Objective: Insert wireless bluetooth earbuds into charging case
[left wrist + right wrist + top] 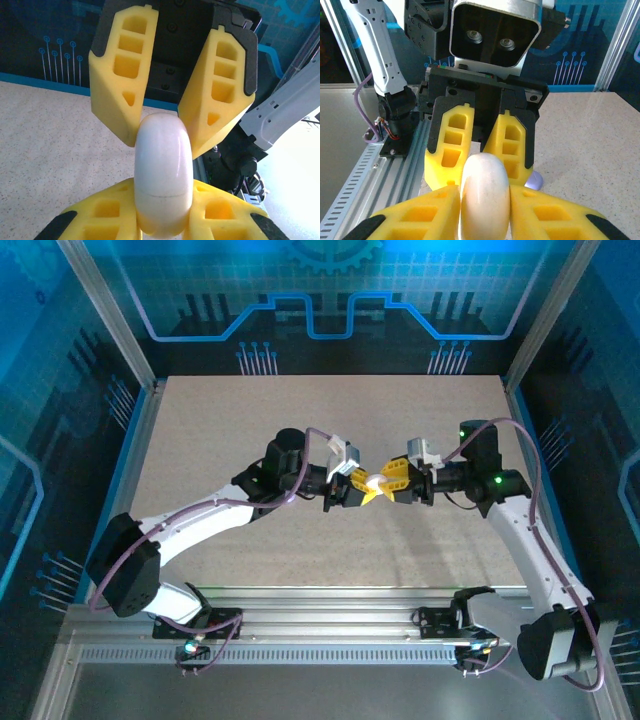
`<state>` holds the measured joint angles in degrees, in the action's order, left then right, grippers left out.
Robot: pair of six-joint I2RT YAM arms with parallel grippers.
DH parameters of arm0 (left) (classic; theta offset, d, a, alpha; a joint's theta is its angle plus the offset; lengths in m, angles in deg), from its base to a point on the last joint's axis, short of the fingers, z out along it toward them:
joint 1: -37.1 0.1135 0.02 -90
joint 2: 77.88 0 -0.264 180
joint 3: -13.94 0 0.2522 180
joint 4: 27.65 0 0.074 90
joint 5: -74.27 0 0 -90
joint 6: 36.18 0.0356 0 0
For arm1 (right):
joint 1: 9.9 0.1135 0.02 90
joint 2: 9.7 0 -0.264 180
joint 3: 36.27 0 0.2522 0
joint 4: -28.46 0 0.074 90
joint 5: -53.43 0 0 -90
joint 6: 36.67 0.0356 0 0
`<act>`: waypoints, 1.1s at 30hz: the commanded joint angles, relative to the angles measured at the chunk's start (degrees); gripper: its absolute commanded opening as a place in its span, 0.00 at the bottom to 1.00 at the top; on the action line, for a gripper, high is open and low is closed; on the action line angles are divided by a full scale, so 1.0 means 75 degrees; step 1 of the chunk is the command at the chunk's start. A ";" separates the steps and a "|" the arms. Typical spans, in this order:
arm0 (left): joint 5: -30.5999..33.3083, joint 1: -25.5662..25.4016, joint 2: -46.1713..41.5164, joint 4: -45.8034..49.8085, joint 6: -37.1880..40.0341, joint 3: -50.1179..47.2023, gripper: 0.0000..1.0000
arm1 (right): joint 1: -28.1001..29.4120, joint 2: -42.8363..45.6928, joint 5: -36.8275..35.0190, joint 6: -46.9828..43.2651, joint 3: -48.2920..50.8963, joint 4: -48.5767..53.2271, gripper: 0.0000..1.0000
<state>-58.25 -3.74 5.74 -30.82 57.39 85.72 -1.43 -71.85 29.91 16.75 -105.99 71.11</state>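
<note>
1. Left tool (362, 490) and right tool (388, 483) meet nose to nose in mid-air over the worktop (300, 420). The left is clamped on one end of the white charging case (375, 483); the right is around the other end, not yet closed.
2. Case: smooth glossy white pebble, elongated oval, hard plastic by the look. The left wrist view shows a thin seam line across it near the left tool's fingers. Lid looks closed.
3. Tool fingers: yellow, blocky, with hollow pockets and tapered tips, set in black mounts. They look slightly soft, but I can't confirm that.
4. Worktop: pale speckled beige, matte and flat.
5. Right wrist view: a pale lavender piece (536, 180) lies on the worktop, half hidden behind a finger of the left tool. I can't tell whether it's a bud or a bigger round piece.
6. Risk: the curved glossy shell gives the tapered tips little grip, so the case could squirt out if one side squeezes harder or pulls off-axis.
7. Risk: if one tool lets go before the other has a firm hold, the case drops and may roll.
8. Risk: the fingers sit near the seam, which could block the lid from opening.
</note>
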 commanded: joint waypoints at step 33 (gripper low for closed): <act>0.0909 0.0461 -0.0370 -0.0196 0.0082 -0.0375 0.78 | 0.0165 -0.0192 -0.0569 0.0300 -0.0025 0.0460 0.10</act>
<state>-54.52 -2.03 5.65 -31.87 58.14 84.96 -0.80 -73.77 28.42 16.03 -107.43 74.93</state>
